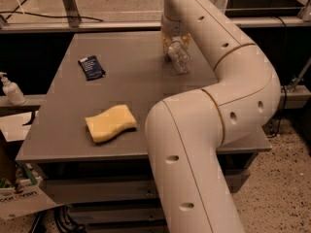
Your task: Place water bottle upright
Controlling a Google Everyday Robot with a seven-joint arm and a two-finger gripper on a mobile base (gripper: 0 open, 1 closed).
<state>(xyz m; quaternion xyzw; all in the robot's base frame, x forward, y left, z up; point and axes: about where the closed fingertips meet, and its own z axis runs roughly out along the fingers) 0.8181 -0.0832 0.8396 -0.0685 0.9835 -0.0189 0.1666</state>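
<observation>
The gripper (174, 41) sits in the upper middle of the frame, at the far part of the surface (131, 89), pointing down from the wrist of the arm (238, 81). It is right at the bottle (181, 60), and its yellowish tip overlaps the bottle's upper end. Whether it is wide, narrow or clamped on the bottle cannot be told from this view.

The bottle shows as a clear ribbed body just below the gripper, slanting down and to the right rather than standing straight. Its cap is hidden, and whether its lower end touches the surface cannot be made out. The arm's white links lie directly to its right.

From there the arm runs right to a thick elbow at the right of the frame, then bends back and drops through the lower middle, covering the near right part of the surface.

To the left of the bottle, well apart, a small dark packet (91, 67) lies flat. Nearer the front edge, left of the arm, lies a yellow sponge (111, 123) with wavy sides.

Off the surface, at the left edge, a white pump bottle (9, 89) stands on a ledge. A box (17, 198) sits in the lower left corner. Speckled floor (286, 178) shows at the lower right.
</observation>
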